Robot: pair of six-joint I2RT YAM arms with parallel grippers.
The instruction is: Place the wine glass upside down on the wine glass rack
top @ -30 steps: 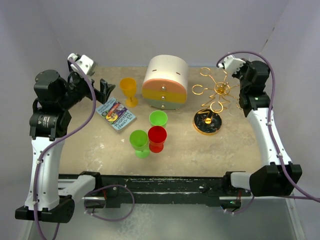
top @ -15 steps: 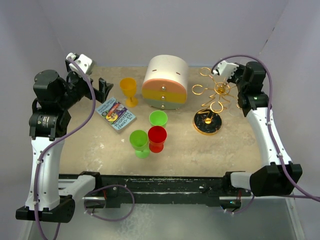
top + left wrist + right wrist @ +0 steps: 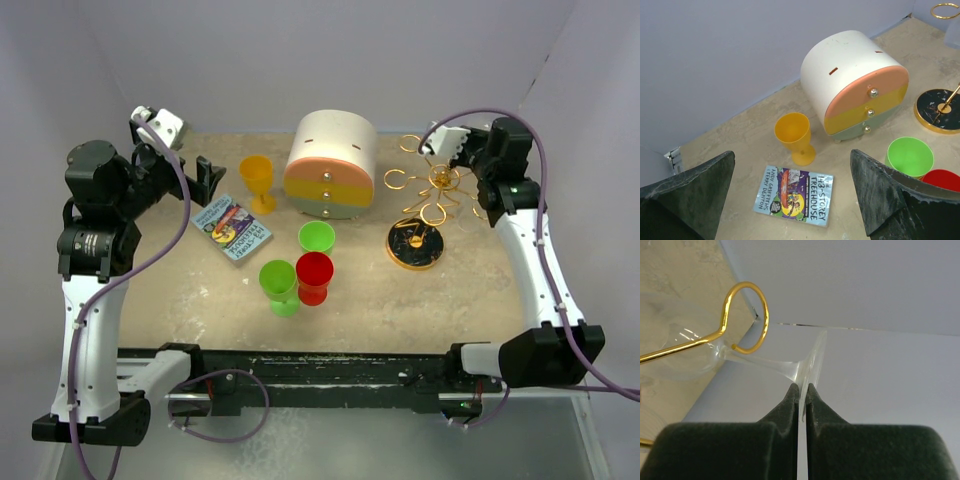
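Note:
The clear wine glass (image 3: pixel 777 365) lies almost sideways in the right wrist view, its bowl to the left. My right gripper (image 3: pixel 802 387) is shut on the rim of its round foot. The glass stem sits just outside a curled gold loop (image 3: pixel 765 315) of the wine glass rack. In the top view the rack (image 3: pixel 438 182) stands on its black-and-gold disc base (image 3: pixel 415 243), and my right gripper (image 3: pixel 462 148) is at its upper right arms. The glass is hard to make out there. My left gripper (image 3: pixel 208 175) is open and empty at the far left.
A round drawer box (image 3: pixel 331 165) with orange and yellow bands stands at the back middle. A yellow goblet (image 3: pixel 257 178) and a book (image 3: pixel 232 228) are left of it. Two green cups (image 3: pixel 316 237) (image 3: pixel 278 280) and a red cup (image 3: pixel 314 272) stand in the middle.
My right gripper has moved left with the glass, up to the rack's upper loops. The left arm has hardly moved.

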